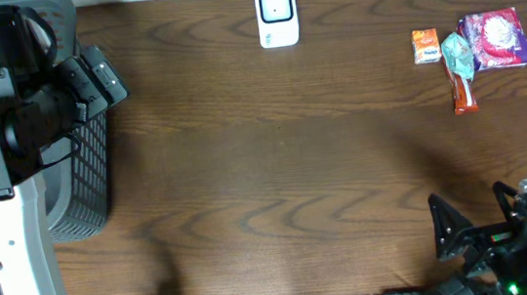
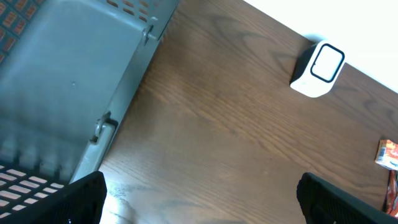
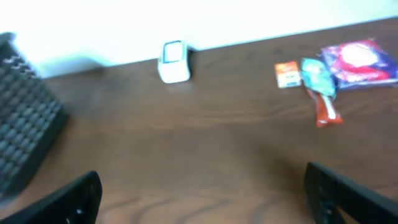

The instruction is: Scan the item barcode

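Observation:
A white barcode scanner (image 1: pixel 276 14) stands at the table's far edge, also in the left wrist view (image 2: pixel 318 68) and the right wrist view (image 3: pixel 173 61). At the far right lie three items: an orange packet (image 1: pixel 426 46), a teal and red packet (image 1: pixel 460 73) and a purple packet (image 1: pixel 496 40). My left gripper (image 1: pixel 109 77) hangs open over the basket's far end, nothing between its fingers (image 2: pixel 81 200). My right gripper (image 1: pixel 476 206) stands open near the front right edge, well short of the items, its fingers (image 3: pixel 348 194) empty.
A grey plastic basket (image 1: pixel 85 176) stands at the left edge, its wall (image 2: pixel 62 81) close under my left wrist. Bare wood lies between the basket, the scanner and the items.

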